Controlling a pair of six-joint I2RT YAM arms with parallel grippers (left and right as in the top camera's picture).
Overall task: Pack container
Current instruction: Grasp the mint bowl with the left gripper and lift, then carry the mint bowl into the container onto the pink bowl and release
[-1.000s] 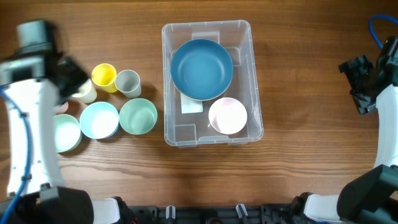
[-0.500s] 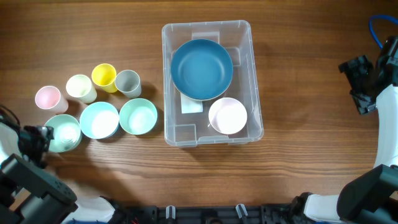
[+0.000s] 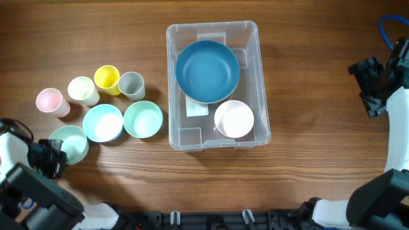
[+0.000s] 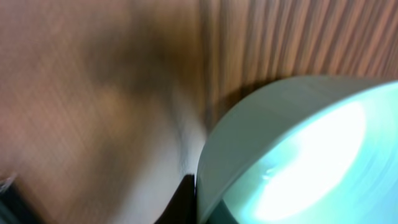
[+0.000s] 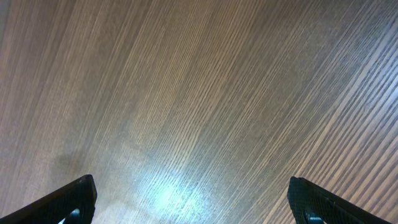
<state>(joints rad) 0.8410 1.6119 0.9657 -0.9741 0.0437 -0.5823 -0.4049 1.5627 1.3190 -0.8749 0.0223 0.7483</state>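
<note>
The container (image 3: 263, 96), a large clear plastic bin, stands mid-table with a dark blue bowl (image 3: 207, 71) and a pale pink bowl (image 3: 234, 119) inside it. At the front left, my left gripper (image 3: 54, 157) is shut on the near rim of a mint green bowl (image 3: 70, 143). The left wrist view is blurred and shows that mint bowl (image 4: 298, 155) close up. A dark finger (image 4: 185, 202) lies against its outer wall, where my left gripper (image 4: 198, 200) pinches the rim. My right gripper (image 3: 372, 83) hangs open at the far right over bare wood, and the right gripper (image 5: 199, 202) holds nothing.
Left of the bin stand a light blue bowl (image 3: 102, 122) and a green bowl (image 3: 142, 119). Behind them are a pink cup (image 3: 49, 101), a cream cup (image 3: 83, 90), a yellow cup (image 3: 107, 79) and a grey cup (image 3: 131, 84).
My left arm swung from above the cups down to the front left, and its gripper shut on the mint bowl's rim. The bowl shifted slightly toward the front. The right arm stayed still.
</note>
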